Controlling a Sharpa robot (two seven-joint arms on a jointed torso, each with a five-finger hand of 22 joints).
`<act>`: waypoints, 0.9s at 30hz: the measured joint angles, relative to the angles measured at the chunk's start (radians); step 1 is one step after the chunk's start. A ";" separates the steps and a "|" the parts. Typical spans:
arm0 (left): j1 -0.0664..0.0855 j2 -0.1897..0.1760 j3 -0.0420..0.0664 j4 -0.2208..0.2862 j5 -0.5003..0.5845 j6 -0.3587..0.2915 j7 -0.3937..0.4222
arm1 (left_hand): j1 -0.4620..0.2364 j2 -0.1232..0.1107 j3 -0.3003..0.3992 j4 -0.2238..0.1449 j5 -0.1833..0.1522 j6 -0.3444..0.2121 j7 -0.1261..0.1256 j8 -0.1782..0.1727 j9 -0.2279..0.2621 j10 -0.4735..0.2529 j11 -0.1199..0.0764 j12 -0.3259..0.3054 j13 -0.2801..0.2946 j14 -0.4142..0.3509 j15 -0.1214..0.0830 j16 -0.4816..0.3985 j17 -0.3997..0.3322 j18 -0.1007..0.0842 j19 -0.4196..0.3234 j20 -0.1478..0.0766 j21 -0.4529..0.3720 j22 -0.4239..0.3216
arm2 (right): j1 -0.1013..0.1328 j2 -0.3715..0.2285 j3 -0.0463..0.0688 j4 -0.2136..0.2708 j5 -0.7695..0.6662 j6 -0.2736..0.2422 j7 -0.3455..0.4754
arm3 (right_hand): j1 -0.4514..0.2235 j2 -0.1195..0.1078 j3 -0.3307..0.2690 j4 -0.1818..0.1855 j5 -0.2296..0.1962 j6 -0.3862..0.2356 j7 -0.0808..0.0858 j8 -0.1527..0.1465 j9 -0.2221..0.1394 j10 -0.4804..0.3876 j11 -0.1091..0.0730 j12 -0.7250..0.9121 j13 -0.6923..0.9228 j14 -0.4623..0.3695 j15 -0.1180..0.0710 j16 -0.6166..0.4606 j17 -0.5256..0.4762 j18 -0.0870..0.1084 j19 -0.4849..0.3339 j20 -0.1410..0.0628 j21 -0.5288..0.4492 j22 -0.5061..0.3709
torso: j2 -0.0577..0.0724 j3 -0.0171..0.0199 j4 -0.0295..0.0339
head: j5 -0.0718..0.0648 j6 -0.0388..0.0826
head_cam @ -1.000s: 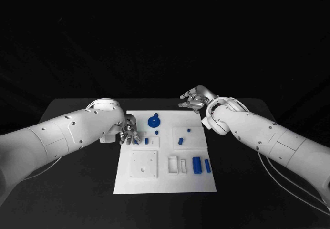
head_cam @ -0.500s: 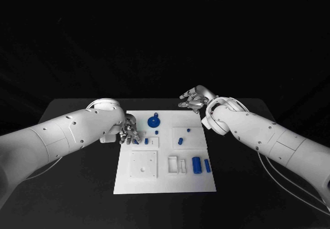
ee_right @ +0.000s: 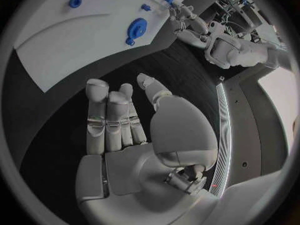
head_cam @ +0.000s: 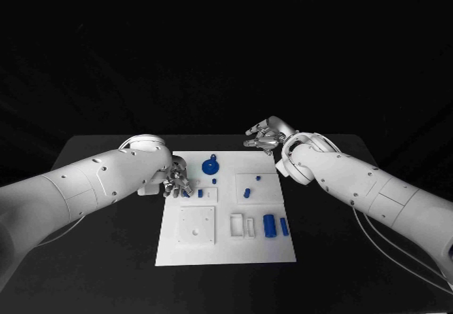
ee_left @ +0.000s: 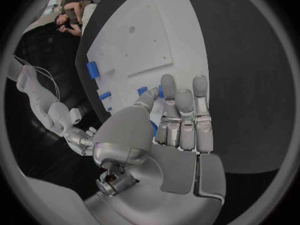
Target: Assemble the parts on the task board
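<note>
In the head view, one white task board (head_cam: pixel 226 226) is seen lying in the middle of the black bench (head_cam: pixel 94 261), nearly square, with several raised white squares and slots on it. Seven blue parts can be counted on it clear of the hands: a round disc-like part (head_cam: pixel 211 166) near the far end, a tiny part (head_cam: pixel 215 181) just below it, a small upright part (head_cam: pixel 200 193) in a square recess at the left side, two short pegs (head_cam: pixel 247 193) at the right side, and two upright cylinders side by side nearer the robot, a thick cylinder (head_cam: pixel 270 226) and a thinner cylinder (head_cam: pixel 284 226). The left hand (head_cam: pixel 175 183) is placed at the board's left edge, fingers pointing down; something blue is seen at its fingertips (whether it is gripped cannot be told from here). The right hand (head_cam: pixel 268 136) is held beyond the board's far right corner, over bare bench, with nothing in it and fingers loosely apart.

In the left wrist view, the left hand (ee_left: pixel 169 130) is seen with fingers held straight and close together, the thumb brought across toward them; a blue part (ee_left: pixel 154 128) is seen between thumb and fingers, seemingly pinched. The board (ee_left: pixel 156 45) lies beyond.

In the right wrist view, the right hand (ee_right: pixel 134 130) is shown empty, fingers extended, thumb apart. The disc-like part (ee_right: pixel 135 30) and the left hand (ee_right: pixel 184 17) lie across the board (ee_right: pixel 56 40).
</note>
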 measured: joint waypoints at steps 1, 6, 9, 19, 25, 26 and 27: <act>0.000 0.000 0.000 0.000 0.001 0.001 -0.001 | 0.000 0.000 0.000 0.000 0.000 0.000 0.000 0.000 0.002 0.002 -0.002 0.000 0.000 0.000 0.000 0.000 0.001 0.000 0.000 0.000 0.000 0.000 | 0.000 0.000 0.000 0.000 0.000 0.000 0.000 | 0.000 0.000 0.000 0.000 0.000 0.000 0.000 0.000 0.000 0.000 0.000 0.000 0.000 0.000 0.000 0.000 0.000 0.000 0.000 0.000 0.000 0.000 | 0.000 -0.0001 0.0003 | 0.000 0.000; 0.000 0.002 0.000 -0.002 0.008 0.006 -0.007 | 0.000 0.000 0.000 0.000 0.000 0.004 0.003 -0.009 0.012 0.003 -0.003 0.000 0.001 0.002 -0.002 0.000 0.005 0.000 0.000 0.000 0.000 0.000 | 0.000 0.000 0.000 0.000 0.000 0.000 0.000 | 0.000 0.000 0.000 0.000 0.000 0.000 0.000 0.000 0.000 0.000 0.000 0.000 0.000 0.000 0.000 0.000 0.000 0.000 0.000 0.000 0.000 0.000 | 0.000 -0.0006 0.0006 | -0.001 -0.001; 0.001 0.002 0.000 -0.003 0.012 0.012 -0.010 | 0.000 0.000 -0.004 -0.004 0.000 0.014 0.011 -0.026 0.014 0.004 -0.003 -0.006 0.001 0.002 -0.002 0.000 0.009 0.000 0.000 0.000 0.000 0.000 | 0.000 0.000 0.000 0.000 0.000 0.000 0.000 | 0.000 0.000 0.000 0.000 0.000 0.000 0.000 0.000 0.000 0.000 0.000 0.000 0.000 0.000 0.000 0.000 0.000 0.000 0.000 0.000 0.000 0.000 | 0.000 -0.0006 0.0006 | -0.002 -0.002; 0.002 0.003 0.001 -0.004 0.020 0.019 -0.017 | -0.006 0.006 -0.012 -0.012 0.006 0.045 0.016 -0.118 0.086 0.012 -0.001 -0.011 0.003 0.004 -0.001 -0.007 0.018 0.000 0.000 0.000 0.007 0.000 | 0.000 -0.001 0.000 0.001 0.000 0.001 0.000 | 0.000 0.000 0.000 0.000 0.000 0.000 0.000 0.000 0.000 0.000 0.000 0.000 0.000 0.000 0.000 0.000 0.000 0.000 0.000 0.000 0.000 0.000 | 0.000 -0.0011 0.0010 | -0.002 -0.002; 0.001 0.003 0.001 -0.007 0.037 0.015 -0.026 | -0.012 0.012 -0.012 -0.012 0.006 0.046 0.014 -0.122 0.101 0.014 0.000 -0.011 0.005 0.007 -0.004 -0.007 0.019 0.000 0.004 -0.004 0.007 0.001 | 0.000 0.000 0.000 0.001 0.000 0.002 0.000 | 0.000 0.000 0.000 0.000 0.000 0.000 0.000 0.000 0.000 0.000 0.000 0.000 0.000 0.000 0.000 0.000 0.000 0.000 0.000 0.000 0.000 0.000 | 0.000 -0.0012 0.0011 | -0.002 -0.003; 0.001 0.003 0.001 -0.007 0.040 0.013 -0.028 | -0.012 0.012 -0.012 -0.012 0.006 0.046 0.014 -0.124 0.104 0.014 0.001 -0.011 0.005 0.007 -0.004 -0.007 0.019 0.000 0.004 -0.004 0.007 0.001 | 0.000 0.000 0.000 0.001 0.000 0.002 0.000 | 0.000 0.000 0.000 0.000 0.000 0.000 0.000 0.000 0.000 0.000 0.000 0.000 0.000 0.000 0.000 0.000 0.000 0.000 0.000 0.000 0.000 0.000 | 0.000 -0.0012 0.0011 | -0.002 -0.003; 0.001 0.003 0.001 -0.007 0.043 0.012 -0.030 | -0.012 0.012 -0.012 -0.012 0.006 0.047 0.014 -0.126 0.105 0.014 0.001 -0.011 0.005 0.007 -0.004 -0.007 0.019 0.000 0.004 -0.004 0.007 0.001 | 0.000 0.000 0.000 0.001 0.000 0.002 0.000 | 0.000 0.000 0.000 0.000 0.000 0.000 0.000 0.000 0.000 0.000 0.000 0.000 0.000 0.000 0.000 0.000 0.000 0.000 0.000 0.000 0.000 0.000 | 0.000 -0.0012 0.0011 | -0.002 -0.003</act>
